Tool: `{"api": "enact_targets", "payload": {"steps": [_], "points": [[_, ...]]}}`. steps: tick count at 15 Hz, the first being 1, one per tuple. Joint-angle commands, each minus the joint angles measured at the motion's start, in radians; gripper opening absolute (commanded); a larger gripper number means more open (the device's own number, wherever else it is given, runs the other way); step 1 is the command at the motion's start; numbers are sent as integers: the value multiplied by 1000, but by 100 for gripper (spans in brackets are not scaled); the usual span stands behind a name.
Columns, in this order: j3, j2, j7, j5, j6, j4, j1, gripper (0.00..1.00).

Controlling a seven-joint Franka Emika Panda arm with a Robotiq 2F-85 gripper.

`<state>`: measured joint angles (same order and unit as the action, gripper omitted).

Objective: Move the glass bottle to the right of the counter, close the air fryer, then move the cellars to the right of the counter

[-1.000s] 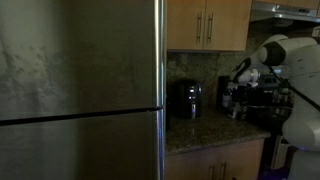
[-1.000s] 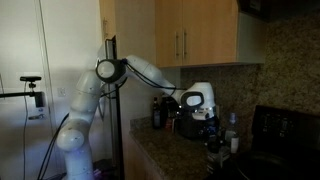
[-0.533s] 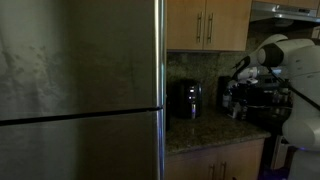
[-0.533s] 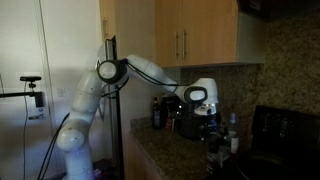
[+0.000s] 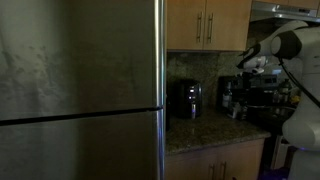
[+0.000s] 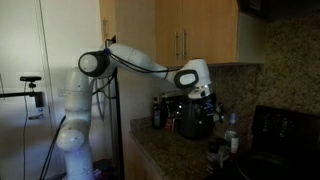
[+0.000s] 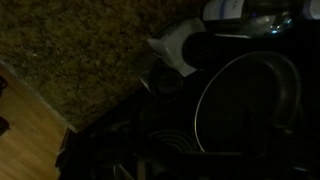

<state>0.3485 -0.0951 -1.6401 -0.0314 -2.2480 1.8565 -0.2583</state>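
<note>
**Arm lifted clear of the counter's stove end**

The steel refrigerator (image 5: 80,90) fills more than half of an exterior view and hides whatever is behind it. The arm (image 6: 135,62) has swung upward since a second ago. Then the gripper (image 6: 204,95) hung low over the counter's stove end; now it sits above the level of the air fryer's top, touching nothing. Whether its fingers are spread or pressed together cannot be told: they are tiny in both exterior views and lost in darkness in the wrist view.

The stove (image 6: 285,130) is cut off by the frame. The air fryer (image 6: 190,118) stands at the back of the counter against the wall, and its drawer front is too dim to read. A round dark pan (image 7: 245,100) lies on the stove, its inside black.

What looks like the glass bottle (image 6: 232,128), slim with a pale top, stands upright near the counter's stove-side edge, apart from the gripper. Small things (image 6: 212,150) at the front edge are too small to name.
</note>
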Motion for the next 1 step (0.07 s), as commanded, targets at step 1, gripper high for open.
{"api": "enact_targets", "payload": {"steps": [1], "points": [[-14,33,9,-1,5,18,-14,100]]}}
